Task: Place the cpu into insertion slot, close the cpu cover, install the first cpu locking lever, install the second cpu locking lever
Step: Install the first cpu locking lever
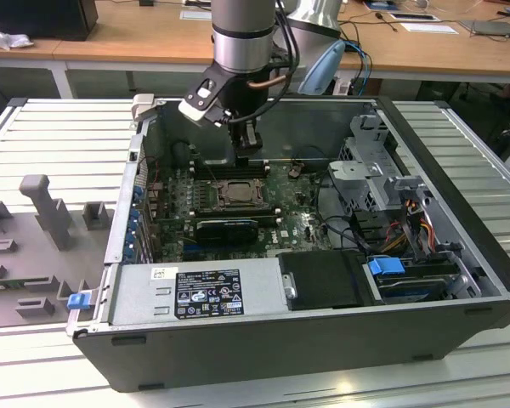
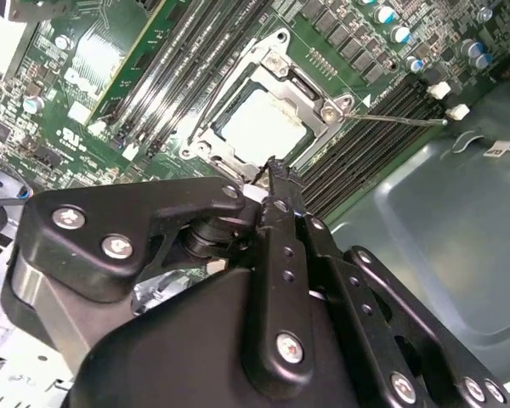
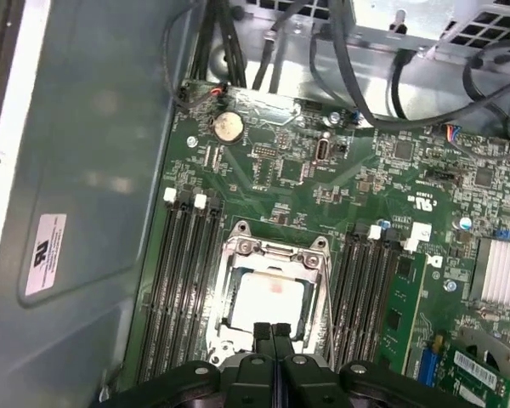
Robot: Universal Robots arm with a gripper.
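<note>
Two of the four steps look done: the chip (image 3: 268, 299) lies flat in the socket (image 1: 214, 200), and the cover (image 3: 276, 249) is folded down around it, its window framing the chip's pale top. In the exterior view the socket sits on the green circuit board (image 1: 296, 204), toward the far side of the open computer case (image 1: 280, 344) and on the exterior view's left half. The gripper (image 3: 272, 330) hangs over one edge of the socket with its two fingers pressed together and nothing between them; I cannot tell whether it touches. The step in hand, I judge, is a locking lever. In the second wrist view a thin lever wire (image 2: 399, 120) sticks out sideways over the memory slots (image 2: 365, 161) instead of lying along the cover, so it seems unlatched. Seating it calls for a firm, narrow push on a slippery wire, down and under its hook, without scraping the board.
</note>
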